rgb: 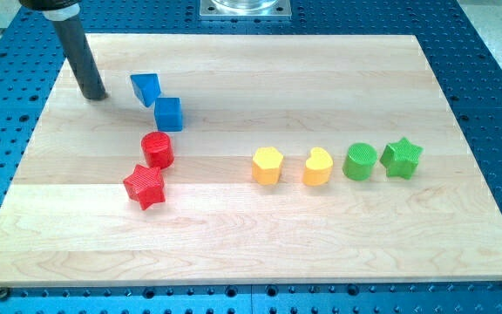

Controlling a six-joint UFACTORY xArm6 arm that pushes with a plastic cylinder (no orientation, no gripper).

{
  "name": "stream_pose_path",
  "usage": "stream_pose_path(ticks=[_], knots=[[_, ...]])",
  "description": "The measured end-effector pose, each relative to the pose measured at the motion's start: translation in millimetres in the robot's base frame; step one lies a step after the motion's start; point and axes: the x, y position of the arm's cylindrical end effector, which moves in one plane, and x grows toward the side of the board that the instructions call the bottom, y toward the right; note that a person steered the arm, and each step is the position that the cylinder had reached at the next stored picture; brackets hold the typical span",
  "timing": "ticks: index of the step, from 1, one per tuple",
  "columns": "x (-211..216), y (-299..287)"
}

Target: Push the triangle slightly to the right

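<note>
The blue triangle (145, 88) lies on the wooden board (321, 227) at the upper left. A blue cube (168, 113) sits just below and to its right, nearly touching it. My tip (94, 94) rests on the board to the left of the triangle, a short gap away, at about the same height in the view.
A red cylinder (158, 149) and a red star (145, 187) lie below the blue cube. Toward the view's right stand a row: a yellow block (267, 165), a yellow heart (318, 167), a green cylinder (360, 161) and a green star (401, 157).
</note>
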Motion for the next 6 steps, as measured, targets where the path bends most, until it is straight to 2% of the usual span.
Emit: stream_pose_path(ticks=[2,4,6], knots=[[-4.0,70.0],[-23.9,84.6],[-23.9,85.0]])
